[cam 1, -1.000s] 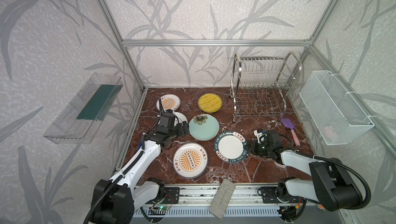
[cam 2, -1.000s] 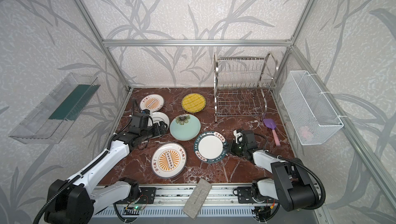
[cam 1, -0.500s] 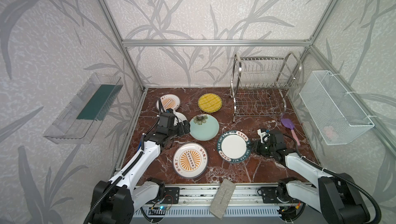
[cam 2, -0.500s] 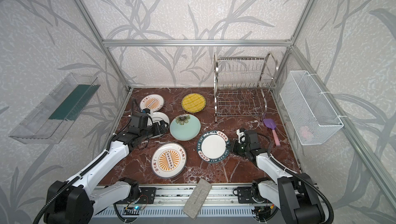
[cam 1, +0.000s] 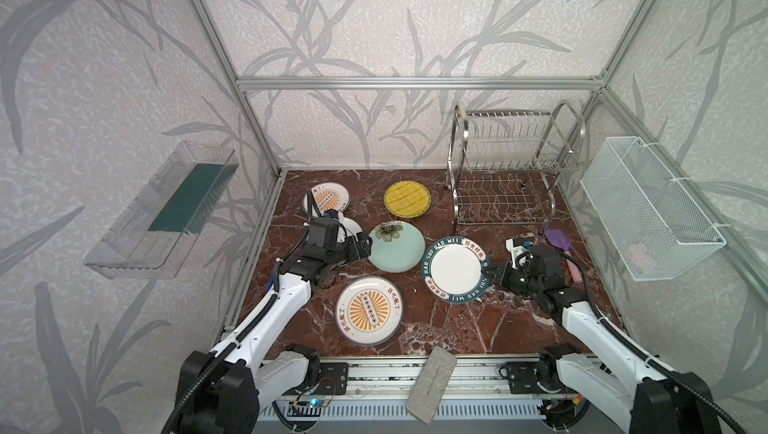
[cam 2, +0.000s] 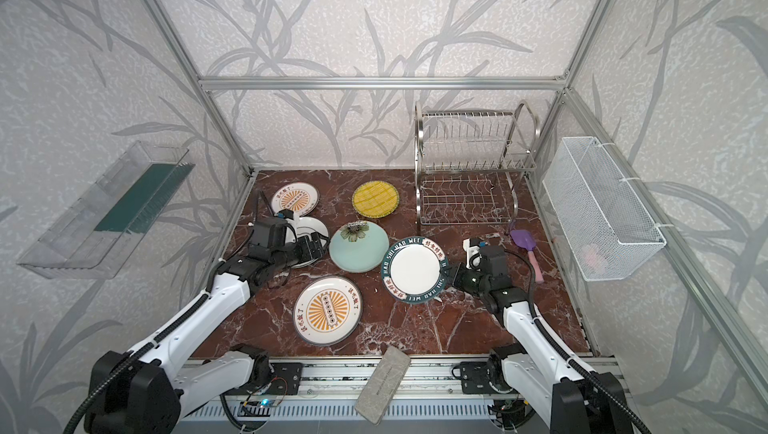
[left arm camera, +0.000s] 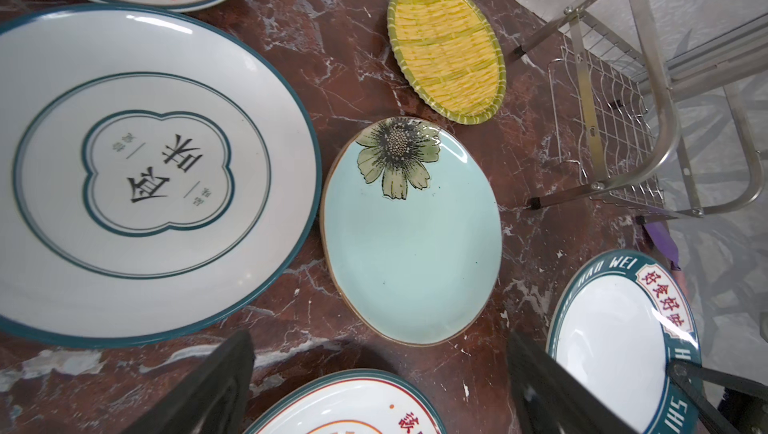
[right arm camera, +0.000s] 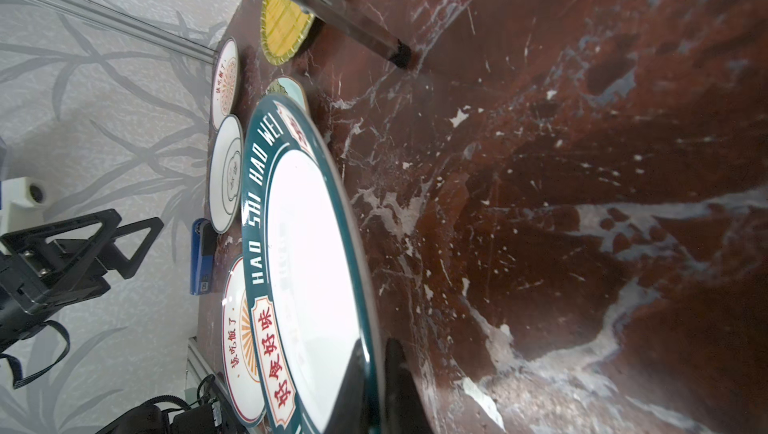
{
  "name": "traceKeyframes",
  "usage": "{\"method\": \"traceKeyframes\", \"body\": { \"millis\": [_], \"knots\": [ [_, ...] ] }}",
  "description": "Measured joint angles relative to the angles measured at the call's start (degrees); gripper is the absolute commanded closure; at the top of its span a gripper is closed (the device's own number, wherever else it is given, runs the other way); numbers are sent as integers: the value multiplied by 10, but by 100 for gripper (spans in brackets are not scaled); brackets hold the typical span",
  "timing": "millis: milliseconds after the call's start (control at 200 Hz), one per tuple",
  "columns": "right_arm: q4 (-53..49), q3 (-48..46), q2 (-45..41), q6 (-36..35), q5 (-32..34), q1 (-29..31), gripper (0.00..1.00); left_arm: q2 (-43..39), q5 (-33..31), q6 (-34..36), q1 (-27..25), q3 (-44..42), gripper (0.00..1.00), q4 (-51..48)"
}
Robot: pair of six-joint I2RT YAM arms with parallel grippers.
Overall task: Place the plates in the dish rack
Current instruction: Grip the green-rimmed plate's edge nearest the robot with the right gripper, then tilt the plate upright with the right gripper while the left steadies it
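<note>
My right gripper (cam 1: 491,276) (right arm camera: 374,353) is shut on the right rim of the teal-rimmed white plate (cam 1: 455,268) (cam 2: 415,272), which hangs tilted just above the table. My left gripper (cam 1: 363,245) (left arm camera: 379,334) stands open and empty by the near-left edge of the mint flower plate (cam 1: 397,247) (left arm camera: 411,245). The ringed white plate (left arm camera: 145,170) lies under that wrist. Flat on the table are two sunburst plates (cam 1: 326,199) (cam 1: 370,309) and the yellow plate (cam 1: 406,199). The steel dish rack (cam 1: 511,170) (cam 2: 469,162) stands empty at the back right.
A purple spatula (cam 1: 559,241) lies right of my right gripper, in front of the rack. A white mesh basket (cam 1: 648,212) hangs on the right wall and a clear tray (cam 1: 166,207) on the left wall. A grey block (cam 1: 430,382) rests on the front rail.
My right gripper has raised the teal-rimmed plate by its rim, tilting it and carrying it a little towards the back. The left gripper stayed in place, its jaws slightly narrower.
</note>
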Motion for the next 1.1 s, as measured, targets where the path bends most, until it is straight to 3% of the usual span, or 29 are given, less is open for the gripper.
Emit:
{"method": "traceKeyframes", "body": {
  "millis": [540,845,1100],
  "knots": [
    [175,50,144,54,-3,71,100,99,96,-78,-84,-39,22,179],
    [225,66,166,73,-7,82,100,137,115,-107,-120,-41,31,252],
    [234,69,166,75,2,101,100,150,122,-118,-130,-41,55,287]
  ]
}}
